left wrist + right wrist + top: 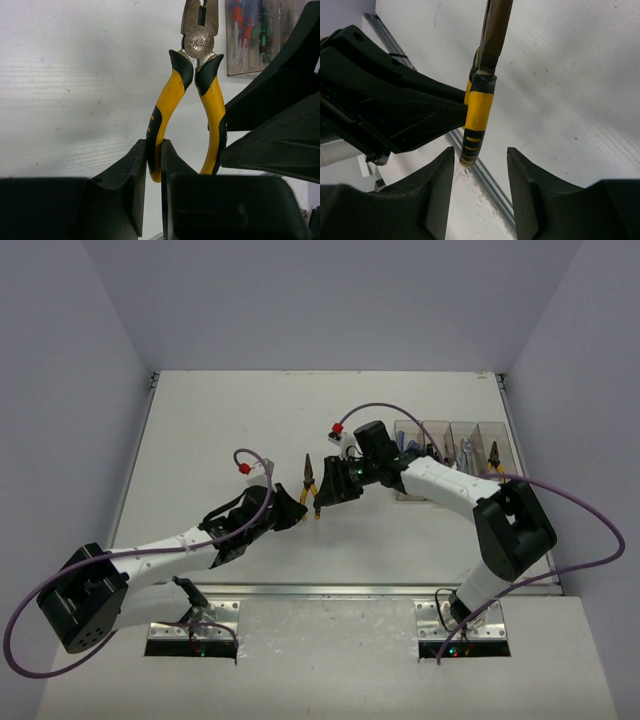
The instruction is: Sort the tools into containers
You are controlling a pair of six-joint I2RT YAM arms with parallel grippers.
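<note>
Yellow-handled pliers (311, 485) are held above the table, nose pointing away. My left gripper (303, 512) is shut on one of their handles; the left wrist view shows its fingers (137, 165) pinching the left handle of the pliers (172, 95). My right gripper (326, 494) is open right next to them. In the right wrist view (481, 160) the tip of the other handle (477, 115) hangs between its open fingers, close to the left one and not gripped. The four clear containers (450, 426) stand at the right, holding screwdrivers, wrenches and another pair of pliers.
The right arm's link crosses over the front of the containers. In the left wrist view the right gripper's black fingers (280, 115) fill the right side, with the containers (250, 35) behind. A metal rail (490, 185) runs along the table's near edge.
</note>
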